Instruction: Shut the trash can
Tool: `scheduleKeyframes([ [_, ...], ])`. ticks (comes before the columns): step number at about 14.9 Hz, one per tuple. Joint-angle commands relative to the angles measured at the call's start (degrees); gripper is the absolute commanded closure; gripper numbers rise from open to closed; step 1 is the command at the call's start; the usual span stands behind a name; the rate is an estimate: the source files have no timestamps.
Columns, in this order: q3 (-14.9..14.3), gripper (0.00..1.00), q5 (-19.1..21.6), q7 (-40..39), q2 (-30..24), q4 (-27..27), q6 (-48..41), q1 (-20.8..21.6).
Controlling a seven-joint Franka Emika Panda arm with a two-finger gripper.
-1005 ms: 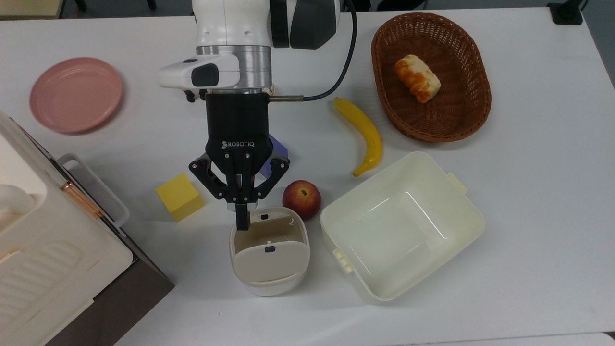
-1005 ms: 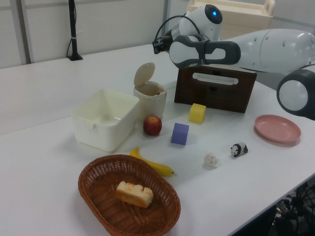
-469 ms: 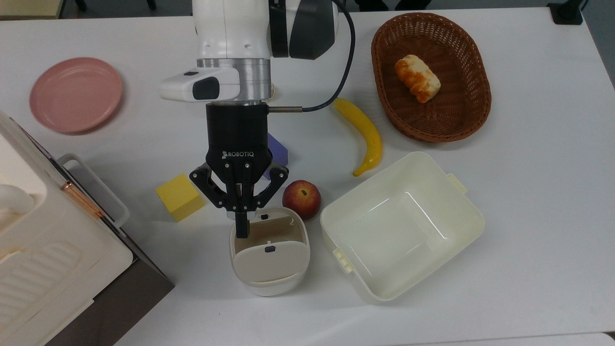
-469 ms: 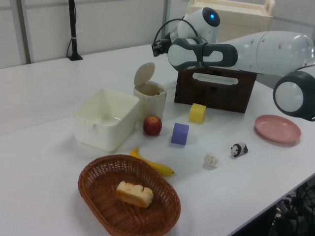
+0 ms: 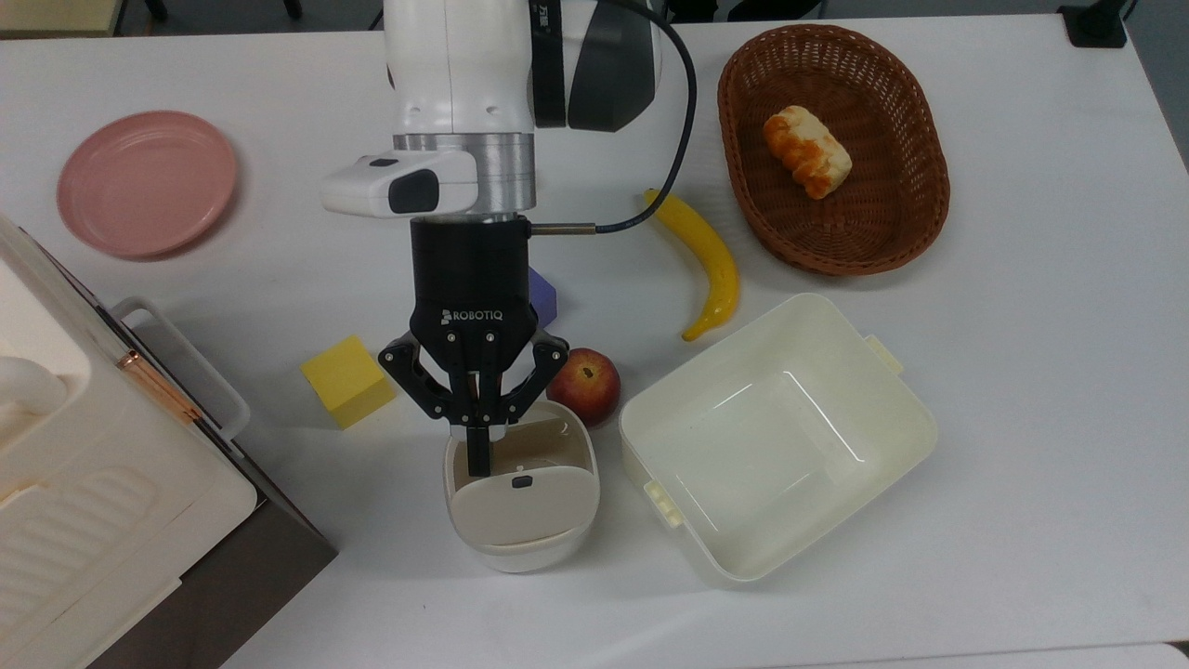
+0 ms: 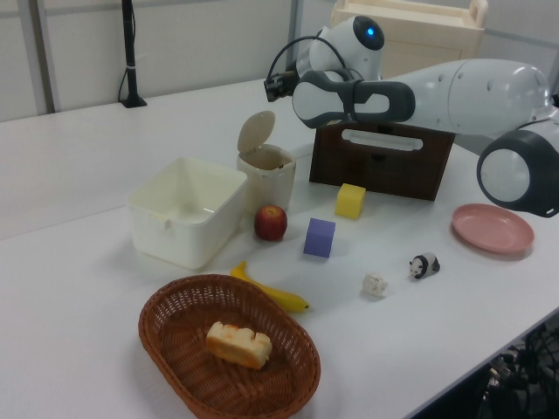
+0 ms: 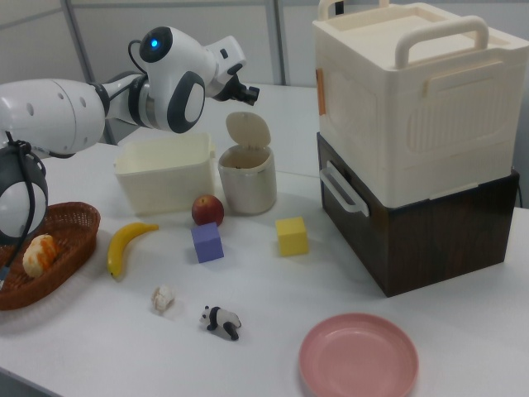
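Claw: the black two-finger gripper (image 5: 479, 444) is seen in the top view directly over the open mouth of the bin, its fingers drawn together with no gap visible and nothing held between them; the tips are pointed toward the raised lid.
Trash can: the small cream-white rounded-square plastic trash can (image 5: 520, 548) is placed on the white table (image 5: 1022, 390), well in from its edges and nearer the top view's bottom edge than the top one.
Lid: the beige hinged lid with a small dark button (image 6: 256, 132) is stood up, tilted back on its hinge, and the mouth is left uncovered.
Gripper in side views: it is seen above the bin, near the lid (image 7: 246, 93).
Apple: a red apple (image 5: 585, 386) is set just beside the trash can.
Tub: a larger cream rectangular plastic tub (image 5: 892, 446) is placed next to the apple, toward the top view's right.
Blocks: a yellow cube (image 5: 346, 380) and a purple cube (image 7: 207, 241) are laid near the bin.
Banana: a yellow banana (image 5: 706, 260) is laid between the tub and a brown wicker basket (image 5: 920, 186), in which a piece of bread (image 5: 806, 150) is held.
Plate: a pink round plate (image 5: 147, 182) is set near the table's top-left corner in the top view.
Appliance: a big white ribbed box with a handle (image 7: 413, 91) is stacked on a dark brown case (image 7: 430, 223) at the top view's left edge.
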Motion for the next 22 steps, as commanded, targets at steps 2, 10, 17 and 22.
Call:
scheduleKeyframes([
  [2,-1.4,0.99,-1.4,-0.1,1.6,1.5,1.3,1.1],
  [10,-1.4,0.99,-2.4,-0.1,3.7,3.1,1.5,1.2],
  [17,-1.4,0.99,-3.0,-0.1,3.7,2.8,1.5,1.2],
  [22,-1.3,0.99,-3.6,-0.1,3.7,2.8,1.5,1.4],
])
